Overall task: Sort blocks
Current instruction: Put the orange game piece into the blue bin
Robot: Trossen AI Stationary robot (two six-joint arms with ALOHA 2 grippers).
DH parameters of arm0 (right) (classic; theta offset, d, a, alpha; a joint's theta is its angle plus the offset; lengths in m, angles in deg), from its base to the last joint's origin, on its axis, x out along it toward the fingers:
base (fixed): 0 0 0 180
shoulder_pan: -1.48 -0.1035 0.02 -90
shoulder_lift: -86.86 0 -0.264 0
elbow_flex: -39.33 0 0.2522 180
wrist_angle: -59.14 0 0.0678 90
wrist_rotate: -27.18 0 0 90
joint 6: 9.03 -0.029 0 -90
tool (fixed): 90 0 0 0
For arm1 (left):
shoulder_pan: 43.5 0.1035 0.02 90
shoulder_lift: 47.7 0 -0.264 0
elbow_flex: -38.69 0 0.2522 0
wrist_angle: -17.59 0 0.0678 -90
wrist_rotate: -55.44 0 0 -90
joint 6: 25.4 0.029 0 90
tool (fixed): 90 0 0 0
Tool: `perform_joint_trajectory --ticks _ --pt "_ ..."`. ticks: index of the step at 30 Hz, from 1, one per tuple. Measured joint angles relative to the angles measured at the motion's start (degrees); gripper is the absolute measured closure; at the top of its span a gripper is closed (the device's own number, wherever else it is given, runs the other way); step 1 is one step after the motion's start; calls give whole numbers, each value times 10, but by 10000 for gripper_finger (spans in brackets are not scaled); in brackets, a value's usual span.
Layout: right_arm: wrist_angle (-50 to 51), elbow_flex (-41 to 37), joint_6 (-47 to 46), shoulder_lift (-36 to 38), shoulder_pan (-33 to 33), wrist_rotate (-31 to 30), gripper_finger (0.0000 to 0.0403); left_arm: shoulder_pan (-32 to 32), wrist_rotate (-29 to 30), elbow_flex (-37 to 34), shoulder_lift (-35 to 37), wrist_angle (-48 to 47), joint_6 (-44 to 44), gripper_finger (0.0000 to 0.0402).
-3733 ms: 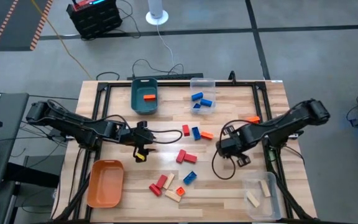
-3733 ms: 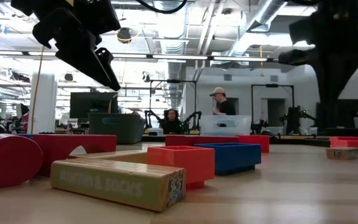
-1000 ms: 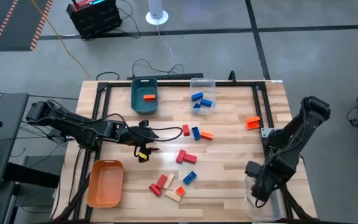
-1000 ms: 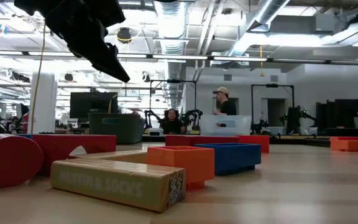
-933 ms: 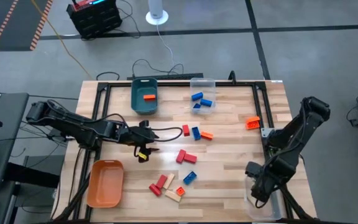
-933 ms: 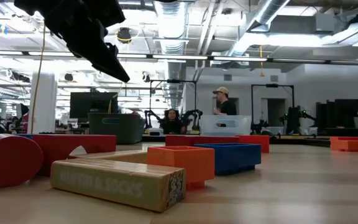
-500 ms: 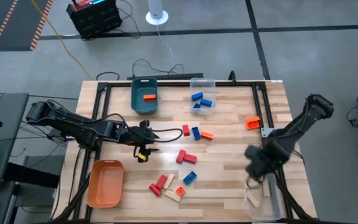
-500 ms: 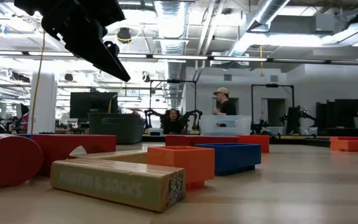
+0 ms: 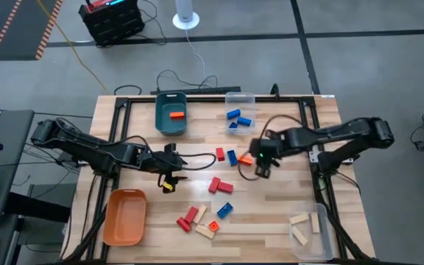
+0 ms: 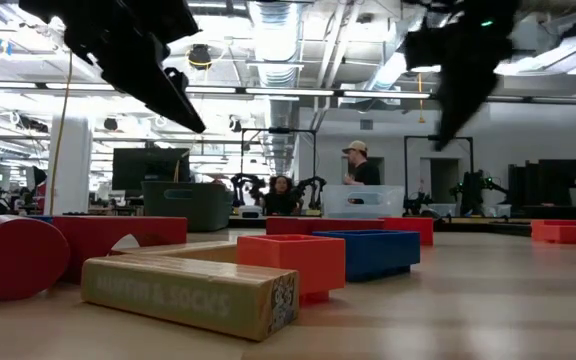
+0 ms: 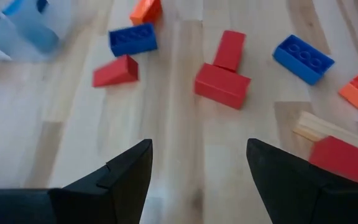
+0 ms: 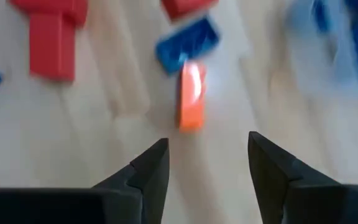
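Loose blocks lie mid-table: an orange one [image 9: 244,159], a blue one [image 9: 232,157], red ones [image 9: 215,184], and a cluster with pale wood [image 9: 205,230] nearer the front. My right gripper [image 9: 261,168] hovers open just right of the orange block [image 12: 191,99], which lies flat ahead of its fingers, untouched. My left gripper [image 9: 171,179] hangs open left of centre, above bare table, with the red blocks [image 11: 225,74] ahead of it. In the low view both grippers, left [image 10: 168,90] and right [image 10: 458,80], are well above the table.
A teal bin [image 9: 160,121] holding an orange block and a clear bin [image 9: 240,96] with blue blocks stand at the far side. An orange bin [image 9: 125,216] sits near left. A clear bin [image 9: 322,239] with pale wood blocks sits near right. People stand in the room beyond.
My right gripper has risen from the near-right clear bin and swung toward the table's far edge and left, ending over the middle beside the orange block. One more pale wood block now lies in that bin than a few seconds ago.
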Motion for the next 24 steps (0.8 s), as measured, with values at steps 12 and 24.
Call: perform_joint_trajectory --ticks 12,24 --pt "-171 -59 105 -110 62 -7 187 -94 76 -26 0 -23 -70 148" --pt "-199 -60 92 -156 50 27 187 -125 78 -27 75 -137 -149 148"
